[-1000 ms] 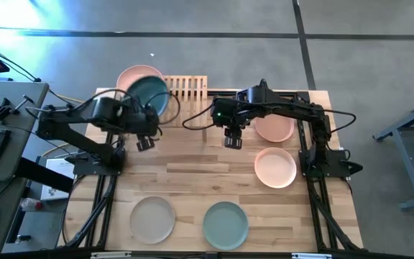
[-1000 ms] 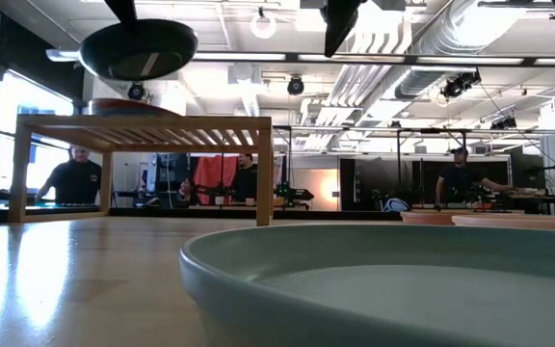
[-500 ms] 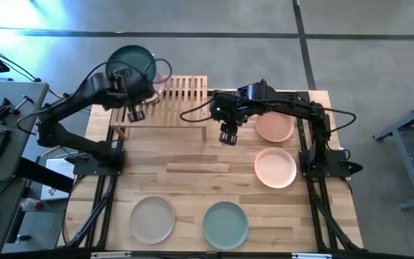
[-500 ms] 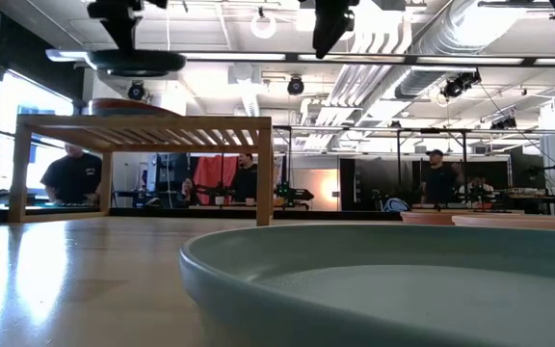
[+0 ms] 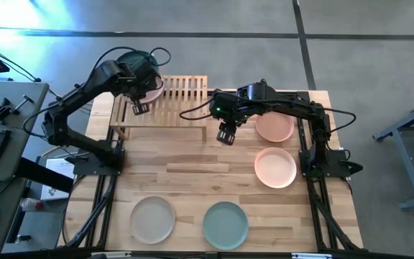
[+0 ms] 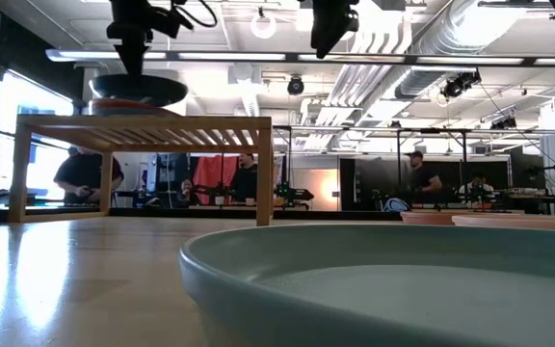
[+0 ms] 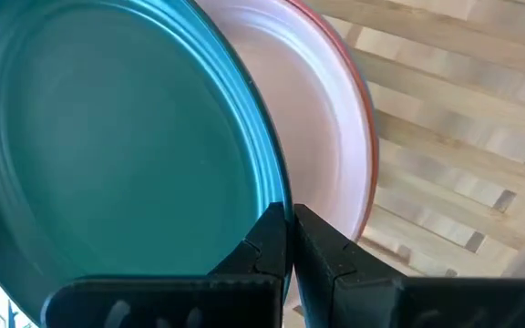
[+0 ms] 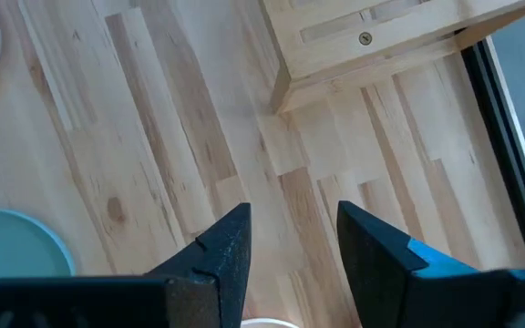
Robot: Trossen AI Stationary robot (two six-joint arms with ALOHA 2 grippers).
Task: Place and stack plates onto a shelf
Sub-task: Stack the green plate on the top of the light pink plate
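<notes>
At the left end of the shelf [image 5: 165,101], the left gripper [image 7: 289,239] is clenched on the rim of the dark teal plate [image 7: 108,146], holding it level just over a pink plate [image 7: 322,109] that already lies on the slats. Whether the two plates touch yet is hard to tell from the low view. The plate looks stiff and matte, probably ceramic, so moderately heavy and breakable; a pinch at the rim is the only hold a two-finger gripper has, and it should be lowered flat before letting go. Near the shelf's right leg, the right gripper [image 8: 285,241] hangs over bare table [image 5: 192,165], fingers spread, holding nothing. Two more pink plates [image 5: 274,167] lie to its right, with a beige plate [image 5: 153,219] and green plate [image 5: 226,224] at the table's near edge.
</notes>
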